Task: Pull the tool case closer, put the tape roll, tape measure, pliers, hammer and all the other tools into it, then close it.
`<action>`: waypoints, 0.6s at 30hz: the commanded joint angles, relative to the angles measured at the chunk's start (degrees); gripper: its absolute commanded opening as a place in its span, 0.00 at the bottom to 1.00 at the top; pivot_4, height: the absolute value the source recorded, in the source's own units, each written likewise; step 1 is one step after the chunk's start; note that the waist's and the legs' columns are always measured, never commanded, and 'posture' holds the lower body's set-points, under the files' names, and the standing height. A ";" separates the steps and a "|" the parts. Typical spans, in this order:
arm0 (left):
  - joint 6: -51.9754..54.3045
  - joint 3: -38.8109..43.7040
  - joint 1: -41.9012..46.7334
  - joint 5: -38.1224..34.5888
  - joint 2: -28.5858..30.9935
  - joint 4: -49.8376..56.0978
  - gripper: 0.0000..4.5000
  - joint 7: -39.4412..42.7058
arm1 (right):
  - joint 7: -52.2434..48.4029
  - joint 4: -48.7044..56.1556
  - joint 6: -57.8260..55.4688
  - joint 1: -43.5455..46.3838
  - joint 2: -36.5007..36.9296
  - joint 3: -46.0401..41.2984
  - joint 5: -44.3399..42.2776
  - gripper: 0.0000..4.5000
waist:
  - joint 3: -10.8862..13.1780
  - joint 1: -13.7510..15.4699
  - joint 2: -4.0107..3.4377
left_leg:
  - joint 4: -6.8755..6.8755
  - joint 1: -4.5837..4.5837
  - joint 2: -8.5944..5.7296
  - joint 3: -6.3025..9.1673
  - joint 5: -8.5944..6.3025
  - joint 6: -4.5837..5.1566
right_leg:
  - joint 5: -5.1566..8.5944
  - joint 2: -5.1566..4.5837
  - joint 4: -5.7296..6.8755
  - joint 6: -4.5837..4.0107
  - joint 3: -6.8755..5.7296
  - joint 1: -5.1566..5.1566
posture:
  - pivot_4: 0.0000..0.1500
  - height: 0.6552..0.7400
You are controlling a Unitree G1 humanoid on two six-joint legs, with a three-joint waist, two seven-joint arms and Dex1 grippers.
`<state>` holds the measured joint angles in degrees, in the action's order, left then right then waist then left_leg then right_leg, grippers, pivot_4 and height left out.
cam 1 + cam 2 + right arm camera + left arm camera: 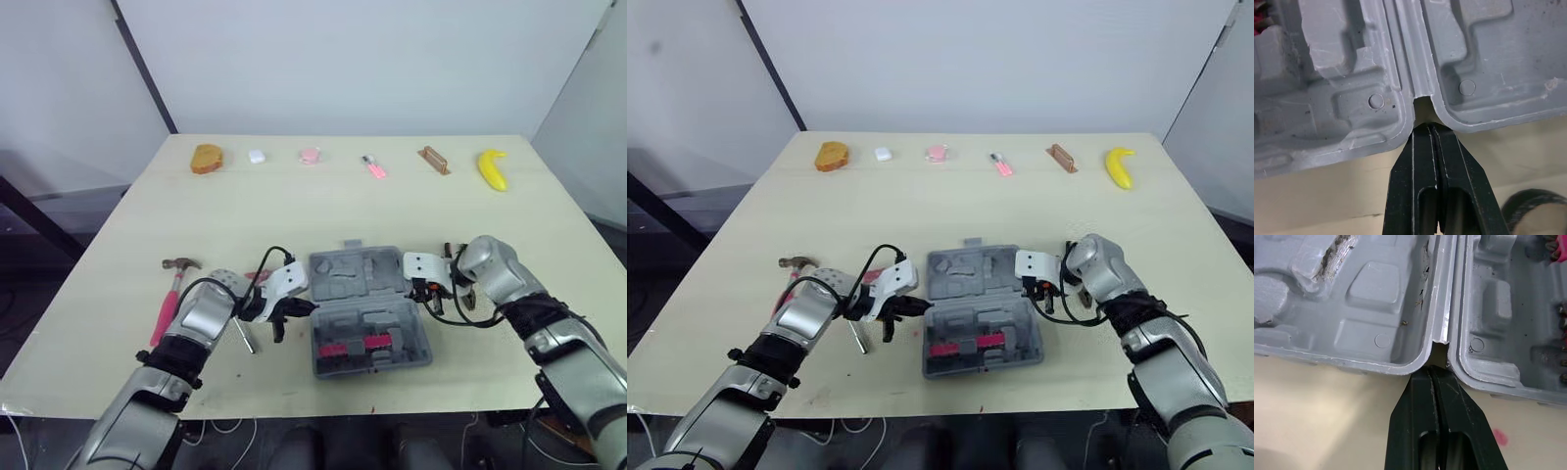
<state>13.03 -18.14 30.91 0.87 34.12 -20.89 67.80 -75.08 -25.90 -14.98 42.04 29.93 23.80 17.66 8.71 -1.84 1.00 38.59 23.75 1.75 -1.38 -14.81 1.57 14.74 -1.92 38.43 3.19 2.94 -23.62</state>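
Right at the near middle of the desk (294, 215), the tool case (367, 313) is lying open and flat, with its two grey halves spread and red-handled pieces sitting in the front half. The left jaws are pressing fully shut with nothing between them, tips nosing into the hinge notch on the case's left side. The right jaws are doing the same on the opposite notch, also closed tight and holding nothing. So both arms are bracketing the case at its hinge line, and this is looking like the pull-closer step.

To do it well, both sides should be drawing back at an even pace so the case is sliding straight and not twisting. The tips need to be staying seated in those notches, since smooth closed jaws could be slipping out.

On the left, the hammer (167, 308) is lying well clear with its pink handle pointing toward the front edge. A small metal rod (243, 336) is resting just beside the left wrist and may be getting nudged. A dark ring (1535, 196), possibly the tape roll, is sitting near the right jaws. Along the far edge, a banana (493, 168), a brown block (433, 160) and other small bits are lining up well out of the way.
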 commanded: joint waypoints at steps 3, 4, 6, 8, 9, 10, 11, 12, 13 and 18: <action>-2.11 -1.20 -0.03 0.26 -0.53 1.41 0.00 1.56 | -1.36 8.07 -5.09 -5.10 1.85 0.35 -2.02 0.00 | 0.00 0.11 0.00 | 0.03 0.00 -0.01 0.01 0.00 0.01 | 0.00 -0.01 0.00 0.00 0.00 0.02 | 1.00 1.00; -2.20 -1.25 -0.13 0.22 -0.54 1.54 0.00 1.72 | -1.33 9.30 -5.90 -5.78 2.35 0.18 -2.32 0.00 | 0.00 0.13 0.00 | 0.04 0.01 -0.02 0.02 0.00 0.01 | 0.00 0.00 0.00 0.00 -0.01 0.02 | 1.00 1.00; -2.58 -1.45 -0.23 0.27 -0.45 1.70 0.00 2.24 | -1.32 11.12 -7.00 -6.78 3.19 -0.02 -2.80 0.00 | 0.00 0.20 0.00 | 0.06 0.01 -0.02 0.02 -0.01 0.01 | 0.00 0.00 0.00 0.00 -0.01 0.03 | 1.00 1.00; -2.91 -1.57 -0.38 0.30 -0.42 1.85 0.00 2.61 | -1.17 12.49 -7.84 -7.66 3.96 -0.06 -3.27 0.00 | 0.00 0.26 0.00 | 0.07 0.01 -0.03 0.03 -0.01 0.02 | 0.00 0.00 -0.01 0.01 -0.02 0.04 | 1.00 1.00; -3.04 -1.57 -0.47 0.28 -0.43 1.93 0.00 2.74 | -1.07 13.08 -8.28 -8.07 4.30 -0.07 -3.50 0.00 | 0.00 0.29 0.00 | 0.08 0.01 -0.03 0.03 -0.01 0.02 | 0.00 0.00 -0.01 0.01 -0.02 0.04 | 1.00 1.00; -3.22 -1.67 -0.57 0.34 -0.46 2.02 0.00 2.87 | -0.93 13.53 -8.58 -8.48 4.61 -0.11 -3.70 0.00 | 0.00 0.41 0.00 | 0.08 0.02 -0.03 0.04 -0.01 0.02 | 0.00 0.00 0.00 0.01 -0.02 0.04 | 1.00 1.00; -3.37 -1.82 -0.76 0.40 -0.50 2.13 0.00 2.99 | -0.70 13.99 -9.05 -8.90 4.78 -0.20 -3.94 0.00 | 0.00 0.46 0.00 | 0.09 0.02 -0.04 0.05 -0.01 0.02 | 0.00 0.00 0.00 0.01 -0.03 0.04 | 1.00 1.00; -3.50 -1.91 -0.88 0.43 -0.51 2.17 0.00 3.07 | -0.49 14.29 -9.40 -9.11 4.87 -0.20 -4.14 0.00 | 0.00 0.58 0.00 | 0.10 0.02 -0.03 0.04 -0.01 0.02 | 0.00 0.00 0.00 0.01 -0.03 0.04 | 1.00 1.00; -3.66 -2.00 -0.96 0.50 -0.55 2.15 0.00 3.07 | -0.23 14.54 -9.68 -9.26 4.95 -0.18 -4.36 0.00 | 0.00 0.74 0.00 | 0.10 0.02 -0.04 0.04 -0.01 0.02 | 0.00 0.00 0.00 0.01 -0.03 0.05 | 1.00 1.00; -4.44 -2.35 -0.98 0.57 -0.73 1.82 0.00 3.19 | 0.56 15.45 -10.43 -9.79 5.48 0.08 -5.04 0.00 | 0.00 1.05 0.00 | 0.15 0.02 -0.04 0.04 -0.01 0.02 | 0.01 0.00 0.00 0.01 -0.03 0.08 | 1.00 1.00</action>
<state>9.48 -19.67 30.44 1.28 33.76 -20.73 70.05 -74.43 -11.66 -24.87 33.32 35.12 23.15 13.30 8.71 -0.79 1.00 38.74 23.77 1.72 -1.34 -14.82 1.59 14.75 -1.91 38.42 3.21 2.91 -23.54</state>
